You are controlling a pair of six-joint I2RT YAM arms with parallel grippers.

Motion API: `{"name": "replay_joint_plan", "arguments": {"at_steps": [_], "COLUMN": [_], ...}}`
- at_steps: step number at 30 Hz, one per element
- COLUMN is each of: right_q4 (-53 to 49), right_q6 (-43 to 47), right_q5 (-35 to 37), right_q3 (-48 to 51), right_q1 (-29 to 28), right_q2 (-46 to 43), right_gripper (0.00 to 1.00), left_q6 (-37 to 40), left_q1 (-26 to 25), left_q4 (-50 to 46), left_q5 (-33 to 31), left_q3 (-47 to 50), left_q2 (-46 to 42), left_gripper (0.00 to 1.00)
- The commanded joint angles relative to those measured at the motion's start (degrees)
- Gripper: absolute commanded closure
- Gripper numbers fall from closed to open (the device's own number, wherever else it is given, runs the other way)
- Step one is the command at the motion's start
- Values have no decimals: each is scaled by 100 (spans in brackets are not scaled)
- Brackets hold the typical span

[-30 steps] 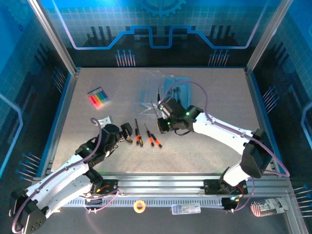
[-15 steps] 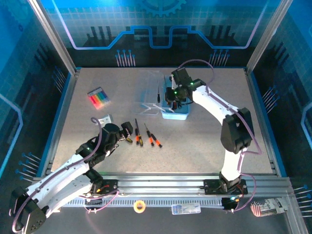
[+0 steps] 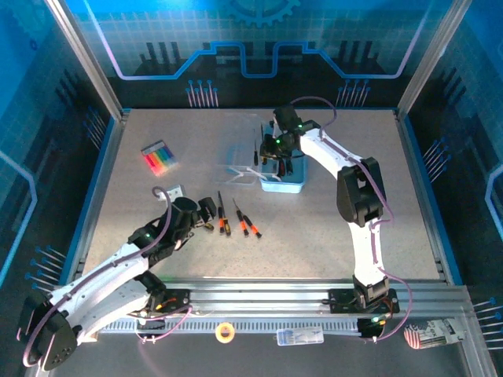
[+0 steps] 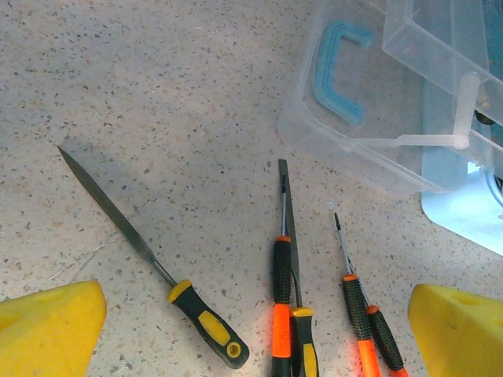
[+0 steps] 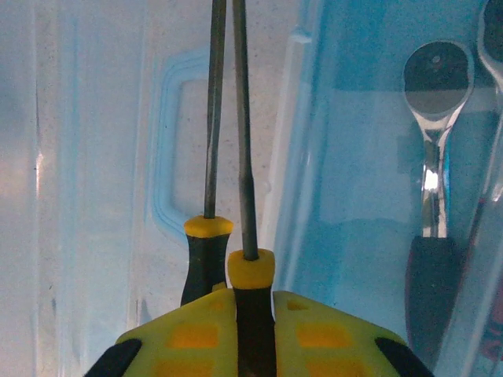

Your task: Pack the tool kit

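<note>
Nearest the bases, the left gripper (image 3: 206, 211) is held with jaws spread wide beside the loose tools (image 3: 237, 221) on the surface. Farther out, the right gripper (image 5: 251, 310), jaws clenched on one yellow-handled tool (image 5: 251, 268), has been swung across to the clear box (image 3: 292, 187). A drop-off is judged close.

Right arm's fingers (image 3: 273, 155) over the clear case (image 3: 292, 186), left arm's fingers (image 3: 207, 207) beside loose screwdrivers (image 3: 223, 224).
</note>
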State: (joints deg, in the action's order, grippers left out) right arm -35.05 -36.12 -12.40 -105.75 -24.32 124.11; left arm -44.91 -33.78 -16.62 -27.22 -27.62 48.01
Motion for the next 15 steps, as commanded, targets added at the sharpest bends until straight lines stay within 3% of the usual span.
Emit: {"name": "replay_joint_plan", "arguments": {"at_steps": [1,15], "right_q4": [-144,-223], "right_q6": [-195,-272], "right_q5": [-243,-630], "right_q3": [-192,-440], "right_q1": [50,59], "right_q2": [-1,303], "right_gripper": [82,78], "left_q6": [63,65], "left_q1": [48,48], "left_q4": [108,203], "left_q5": [-39,-16], "left_q3": [-225,-297], "left_q2": [33,244], "left_gripper": [1,1]}}
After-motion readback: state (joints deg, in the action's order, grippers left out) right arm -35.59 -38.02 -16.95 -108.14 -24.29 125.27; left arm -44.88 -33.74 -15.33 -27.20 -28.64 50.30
